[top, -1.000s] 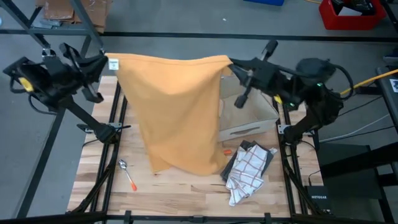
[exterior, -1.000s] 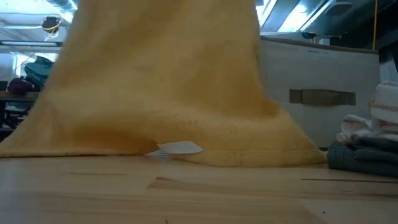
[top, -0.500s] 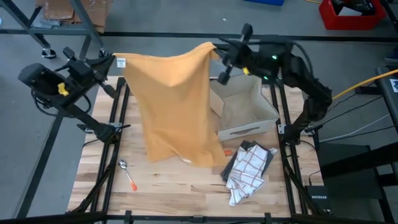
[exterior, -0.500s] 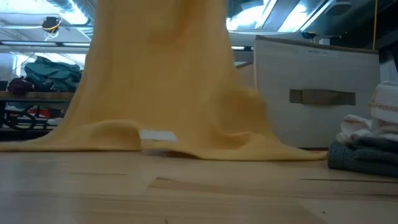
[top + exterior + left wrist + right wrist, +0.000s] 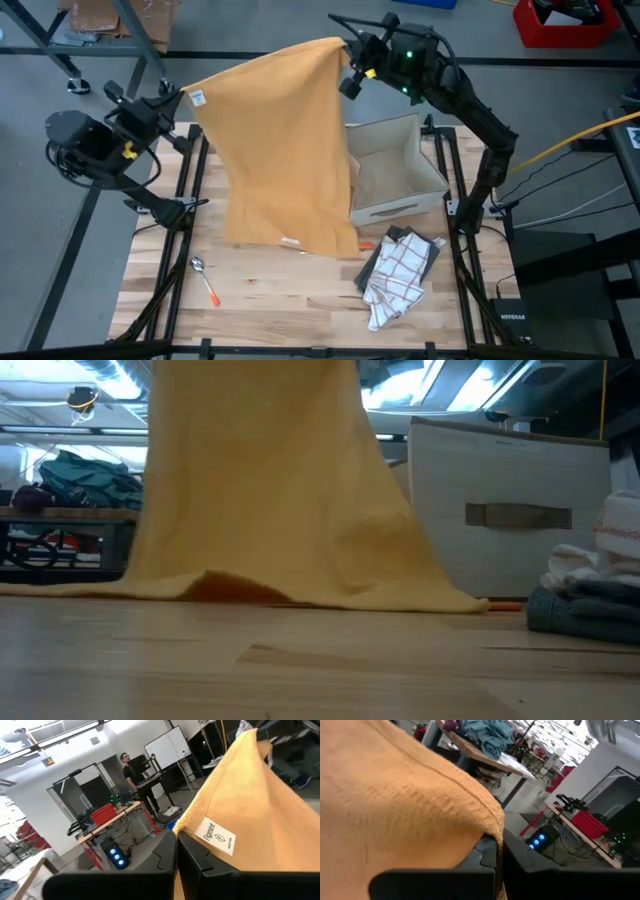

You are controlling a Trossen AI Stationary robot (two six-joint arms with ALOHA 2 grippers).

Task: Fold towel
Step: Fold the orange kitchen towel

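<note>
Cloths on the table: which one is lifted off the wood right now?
The large orange towel, held up by both grippers at its top corners. The white red-checked cloth lies crumpled on a dark grey cloth at the table's front right.

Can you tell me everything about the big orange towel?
The orange towel is a large, soft, fuzzy-looking cloth with hemmed edges and a small white tag near one top corner. It hangs up like a curtain. The left gripper is shut on the corner with the tag, and the right gripper is shut on the other top corner, held about as high. Its bottom edge drags, rumpled, on the wooden table, beside a fabric box.
</note>
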